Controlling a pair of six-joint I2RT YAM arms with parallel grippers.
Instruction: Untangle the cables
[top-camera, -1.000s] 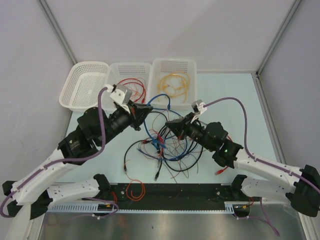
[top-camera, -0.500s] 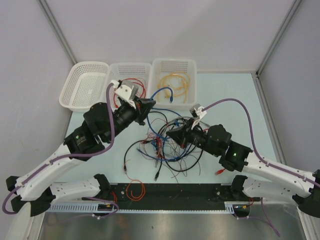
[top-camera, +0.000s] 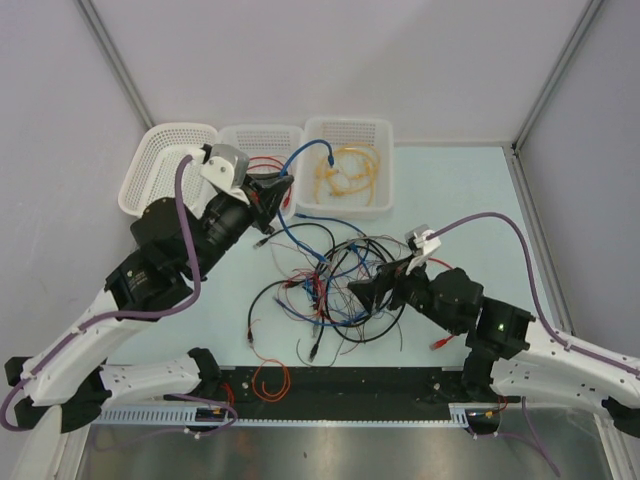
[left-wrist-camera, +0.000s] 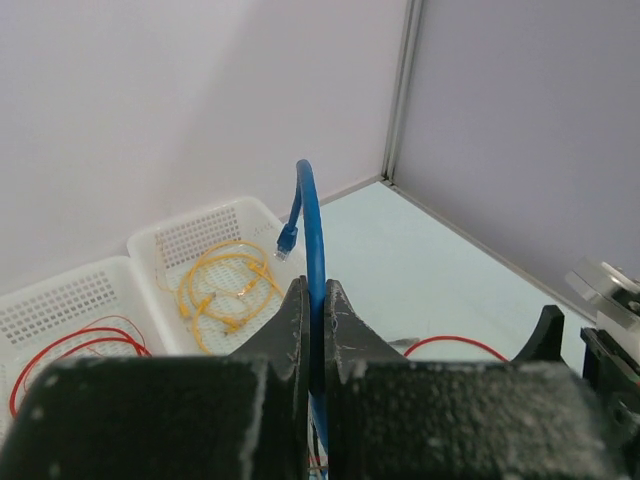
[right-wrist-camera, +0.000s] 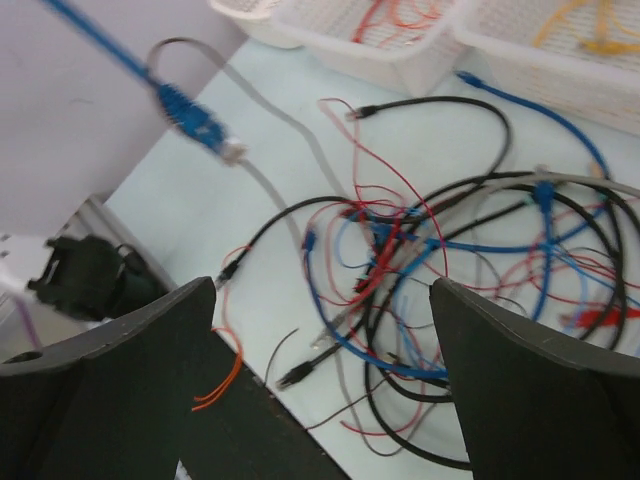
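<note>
Tracing strands in the mid-table tangle (top-camera: 325, 285), we cannot tell which crosses which; the right gripper (right-wrist-camera: 320, 300) hangs by it, jaws apart. The left gripper (left-wrist-camera: 317, 300) pinches the blue cable (left-wrist-camera: 316, 225) over the baskets: red wires (top-camera: 264, 166) in the middle basket (top-camera: 240, 132), yellow cables (top-camera: 345, 172) in the right basket (top-camera: 345, 124).

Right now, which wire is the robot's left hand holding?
Find the three white baskets at the back. In front of them, the left gripper pinches a blue cable. Unlike the piled wires, it arches up in the air.

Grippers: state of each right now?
Left gripper: closed on the blue cable.
Right gripper: open, holding nothing.
</note>
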